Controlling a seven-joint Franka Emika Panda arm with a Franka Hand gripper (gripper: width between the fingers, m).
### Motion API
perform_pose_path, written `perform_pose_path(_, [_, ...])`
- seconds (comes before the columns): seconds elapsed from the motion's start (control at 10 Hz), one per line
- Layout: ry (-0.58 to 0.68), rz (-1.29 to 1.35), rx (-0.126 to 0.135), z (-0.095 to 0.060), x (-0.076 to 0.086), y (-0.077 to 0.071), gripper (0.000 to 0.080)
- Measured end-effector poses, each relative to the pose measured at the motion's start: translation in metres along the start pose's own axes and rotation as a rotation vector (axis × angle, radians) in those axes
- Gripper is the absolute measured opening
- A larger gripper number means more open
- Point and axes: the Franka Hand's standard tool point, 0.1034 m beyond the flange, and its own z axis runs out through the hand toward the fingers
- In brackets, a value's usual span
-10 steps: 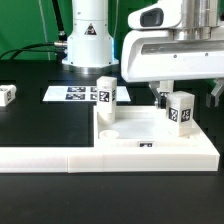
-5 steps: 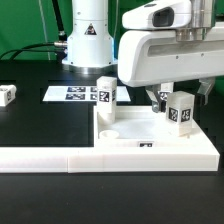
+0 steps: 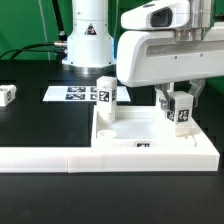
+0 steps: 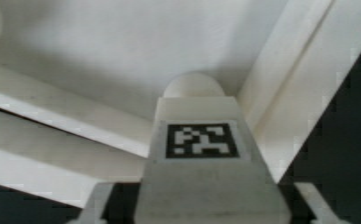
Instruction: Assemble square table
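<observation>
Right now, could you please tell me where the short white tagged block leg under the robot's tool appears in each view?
Exterior view: the short white tagged block leg stands upright at the exterior view's right, over a near corner of the white plastic square slab.
Wrist view: the leg fills the centre, tag showing.
Shared landmark: the slab beneath it.

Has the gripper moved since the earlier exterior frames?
Yes. The gripper has shifted slightly sideways, and its jaws have closed onto the leg at the exterior view's right, which stays put on the tabletop.
</observation>
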Motion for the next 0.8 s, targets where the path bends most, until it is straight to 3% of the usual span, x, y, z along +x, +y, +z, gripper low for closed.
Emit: perform_pose_path(0.8, [0.007,0.804,0.025,0.0023,-0.0002,0.0009,0.0291])
